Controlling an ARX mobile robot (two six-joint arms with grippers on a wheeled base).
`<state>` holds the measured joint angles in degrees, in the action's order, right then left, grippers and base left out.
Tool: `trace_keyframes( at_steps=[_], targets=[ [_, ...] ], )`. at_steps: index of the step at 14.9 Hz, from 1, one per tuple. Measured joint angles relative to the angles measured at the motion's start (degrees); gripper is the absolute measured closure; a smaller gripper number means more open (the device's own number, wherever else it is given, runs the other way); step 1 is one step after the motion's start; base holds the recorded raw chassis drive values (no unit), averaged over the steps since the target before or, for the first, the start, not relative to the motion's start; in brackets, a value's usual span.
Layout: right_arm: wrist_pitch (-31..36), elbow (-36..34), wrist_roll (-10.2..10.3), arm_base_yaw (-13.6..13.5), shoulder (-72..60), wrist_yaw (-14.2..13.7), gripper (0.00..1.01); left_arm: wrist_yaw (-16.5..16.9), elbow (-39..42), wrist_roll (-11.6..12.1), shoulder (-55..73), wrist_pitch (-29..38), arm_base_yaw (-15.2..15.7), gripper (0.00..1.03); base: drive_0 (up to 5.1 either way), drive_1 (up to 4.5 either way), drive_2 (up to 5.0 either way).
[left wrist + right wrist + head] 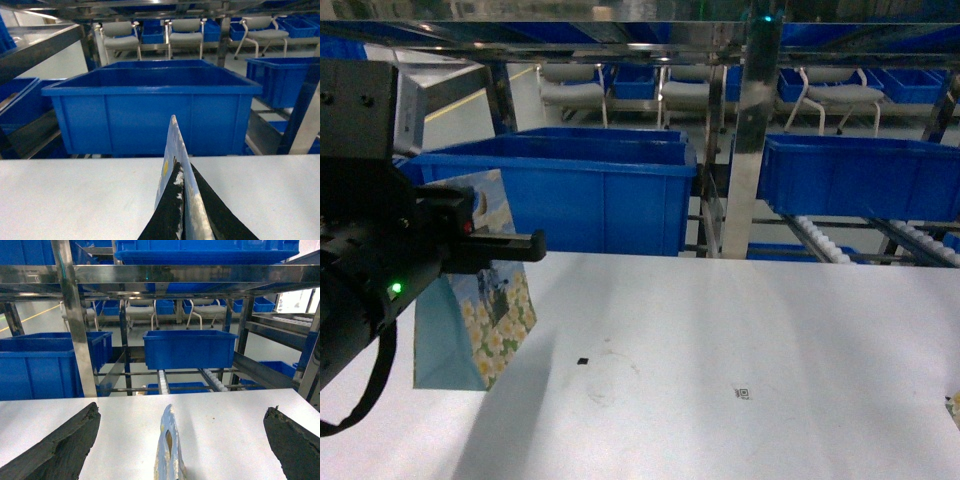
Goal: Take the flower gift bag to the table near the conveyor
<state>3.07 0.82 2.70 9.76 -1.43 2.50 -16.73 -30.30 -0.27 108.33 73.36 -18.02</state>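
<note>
My left gripper (470, 232) is shut on the side of the flower gift bag (478, 305), a blue paper bag printed with white-yellow flowers. It hangs at the left of the white table (720, 330), its bottom near the tabletop. In the left wrist view the black fingers (167, 215) pinch the bag's edge (174, 145). In the right wrist view my right gripper (181, 411) is open. A similar blue bag (169, 450) stands edge-on between its fingers (65, 450), touching neither. Behind the table is the steel conveyor (820, 238) with white rollers (162, 382).
Large blue bins (590, 195) (860, 175) sit on the rack just past the table's far edge. A steel upright (752, 130) stands between them. Small dark marks (582, 360) (742, 393) dot the tabletop. Chairs (830, 95) stand far behind.
</note>
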Motion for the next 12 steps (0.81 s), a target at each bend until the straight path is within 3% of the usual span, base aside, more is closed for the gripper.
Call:
trace_keyframes(
  at_steps=[5, 8, 12],
  targets=[
    [0.0, 0.0, 0.0, 0.0, 0.0, 0.0, 0.03, 0.0, -3.2, -5.0, 2.0, 0.0, -2.3, 1.01, 0.0, 0.0, 0.0],
    [0.0, 0.0, 0.0, 0.0, 0.0, 0.0, 0.03, 0.2, -4.6, -9.9, 5.7, 0.0, -3.9, 1.01, 0.0, 0.0, 0.0],
    [0.0, 0.0, 0.0, 0.0, 0.0, 0.0, 0.03, -0.7, -4.8, -11.8, 11.5, 0.5, -3.8, 1.01, 0.0, 0.0, 0.0]
  ],
)
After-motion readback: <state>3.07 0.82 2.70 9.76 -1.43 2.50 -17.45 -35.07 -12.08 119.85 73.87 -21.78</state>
